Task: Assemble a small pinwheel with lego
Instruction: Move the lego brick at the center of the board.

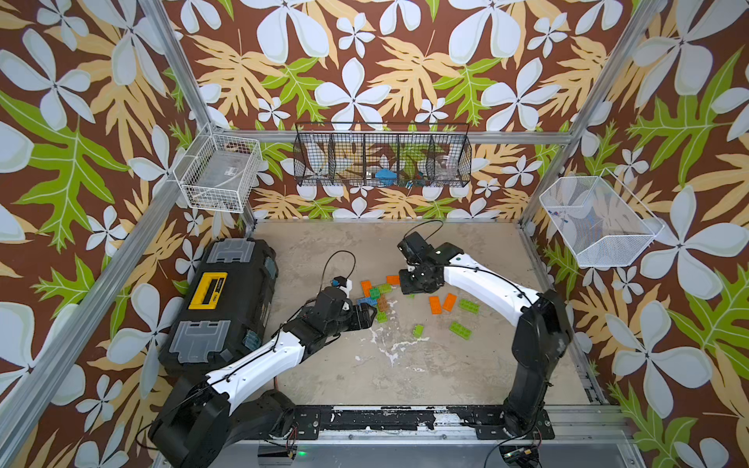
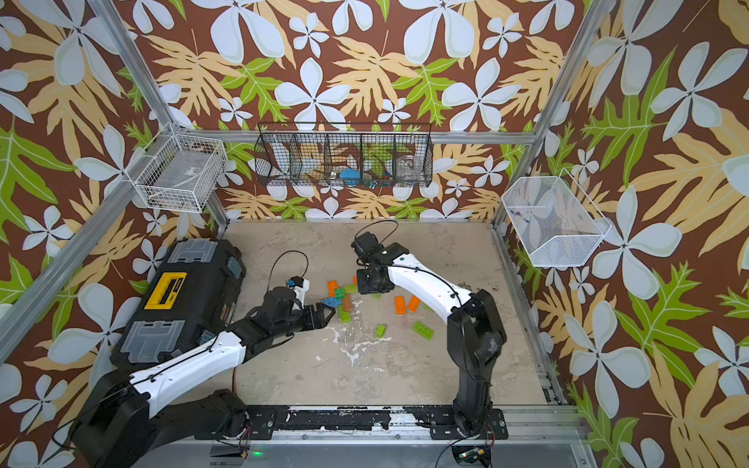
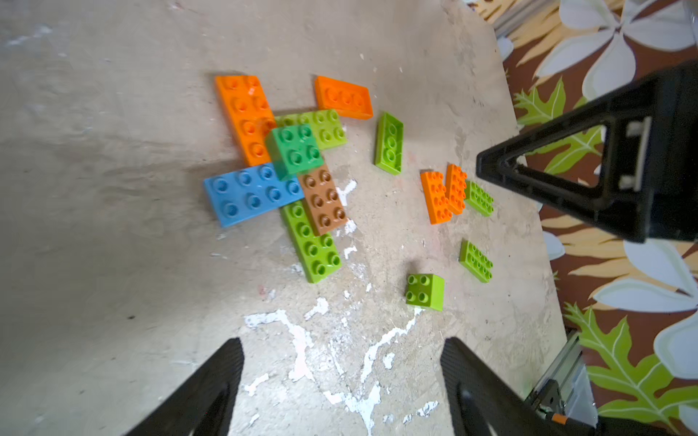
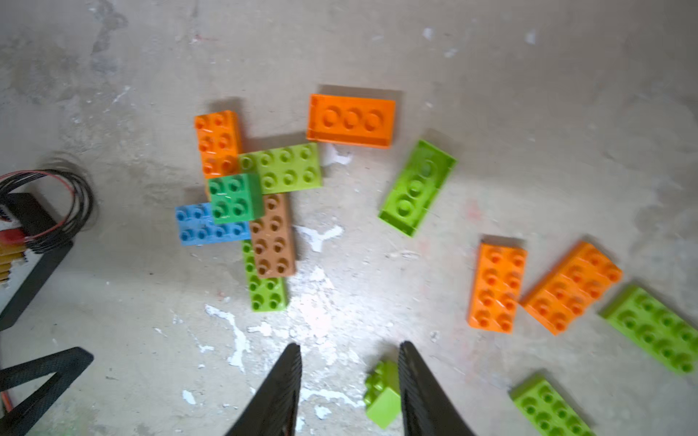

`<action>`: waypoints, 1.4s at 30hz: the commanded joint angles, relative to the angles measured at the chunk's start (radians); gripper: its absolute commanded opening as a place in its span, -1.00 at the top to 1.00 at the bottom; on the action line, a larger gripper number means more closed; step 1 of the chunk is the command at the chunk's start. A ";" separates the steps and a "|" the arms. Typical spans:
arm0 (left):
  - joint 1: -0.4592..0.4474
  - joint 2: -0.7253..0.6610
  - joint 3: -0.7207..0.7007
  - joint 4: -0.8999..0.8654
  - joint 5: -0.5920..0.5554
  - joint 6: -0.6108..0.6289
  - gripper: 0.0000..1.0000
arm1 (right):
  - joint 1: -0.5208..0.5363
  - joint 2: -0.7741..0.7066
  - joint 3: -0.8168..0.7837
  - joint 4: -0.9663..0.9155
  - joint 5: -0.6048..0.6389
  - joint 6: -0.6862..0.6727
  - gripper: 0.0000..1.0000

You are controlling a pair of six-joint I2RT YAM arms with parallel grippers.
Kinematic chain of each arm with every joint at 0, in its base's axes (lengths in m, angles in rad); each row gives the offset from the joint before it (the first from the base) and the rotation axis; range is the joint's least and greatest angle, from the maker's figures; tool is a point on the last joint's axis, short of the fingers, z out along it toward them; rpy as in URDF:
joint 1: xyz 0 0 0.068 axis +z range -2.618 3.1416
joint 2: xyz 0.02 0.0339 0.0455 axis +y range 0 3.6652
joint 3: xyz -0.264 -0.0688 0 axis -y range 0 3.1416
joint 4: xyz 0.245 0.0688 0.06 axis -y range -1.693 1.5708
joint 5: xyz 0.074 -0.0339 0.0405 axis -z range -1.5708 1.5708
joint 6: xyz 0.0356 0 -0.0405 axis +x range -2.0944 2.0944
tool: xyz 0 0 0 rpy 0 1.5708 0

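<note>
The joined lego cluster lies mid-table: orange, lime, blue and brown bricks spread out flat, with a dark green square brick on top. Loose lego lies to its right: an upturned orange brick, an upturned lime brick, two orange bricks, two lime bricks and a small lime square. My left gripper hovers just left of the cluster, open and empty. My right gripper hangs above the cluster's right side, open, nothing between its fingers.
A black toolbox with a yellow handle fills the table's left side, beside my left arm. Wire baskets hang on the walls: white at the left, black at the back, white mesh at the right.
</note>
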 commanded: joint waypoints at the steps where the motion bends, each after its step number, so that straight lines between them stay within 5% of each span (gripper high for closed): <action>1: -0.088 0.067 0.049 -0.025 -0.088 0.044 -0.64 | -0.063 -0.104 -0.129 0.101 -0.008 -0.006 0.14; 10: -0.209 0.313 0.216 -0.018 -0.108 0.050 -0.54 | -0.295 -0.236 -0.358 0.118 -0.066 -0.112 0.16; 20: -0.273 0.593 0.519 -0.135 -0.190 0.050 -0.57 | -0.336 -0.213 -0.372 0.115 -0.011 -0.082 0.18; 28: -0.292 0.798 0.788 -0.272 -0.274 0.005 -0.47 | -0.395 -0.187 -0.355 0.152 -0.147 -0.103 0.24; 35: -0.292 0.984 1.046 -0.410 -0.294 0.053 -0.43 | -0.397 -0.189 -0.311 0.111 -0.007 -0.047 0.23; 42: -0.294 1.082 1.175 -0.462 -0.295 0.068 -0.39 | -0.459 -0.265 -0.361 0.117 -0.004 -0.026 0.23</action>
